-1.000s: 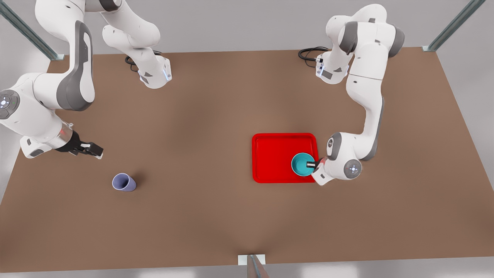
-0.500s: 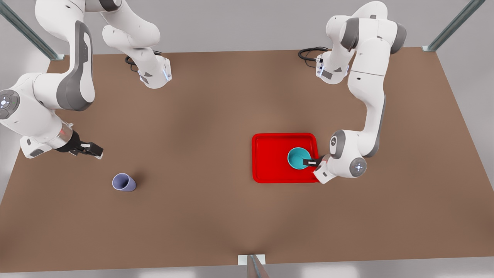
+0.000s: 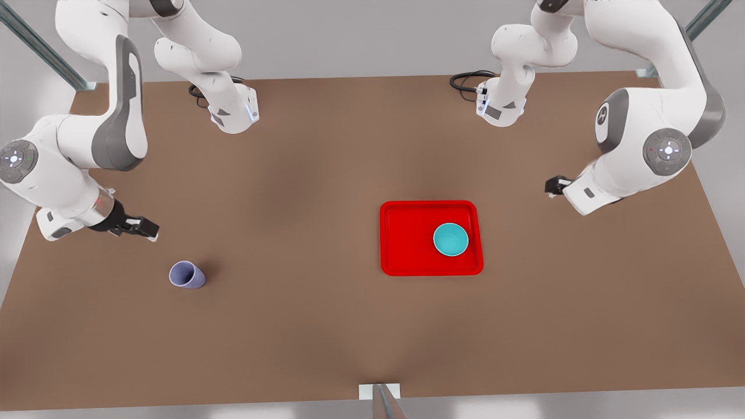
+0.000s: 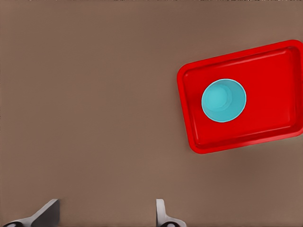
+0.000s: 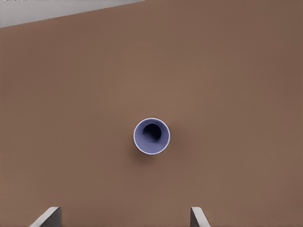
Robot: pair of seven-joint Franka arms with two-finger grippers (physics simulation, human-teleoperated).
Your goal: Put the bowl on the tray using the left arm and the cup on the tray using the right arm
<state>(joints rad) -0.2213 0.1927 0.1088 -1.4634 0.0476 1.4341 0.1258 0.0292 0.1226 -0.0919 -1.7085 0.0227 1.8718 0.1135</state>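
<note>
While the bowl (image 3: 450, 240) already sits upright on the tray (image 3: 407, 238), toward the tray's end on the front view's right, the cup (image 3: 187, 274) stands alone on the tabletop (image 3: 302, 326), well apart from it. So the bowl half looks done and the cup half is in hand. The left tool (image 3: 554, 186) hangs empty beside the tray, fingers spread (this arm waits). The right tool (image 3: 139, 227), fingers apart and holding nothing, hovers near the cup; next it must descend, straddle the cup and close.
</note>
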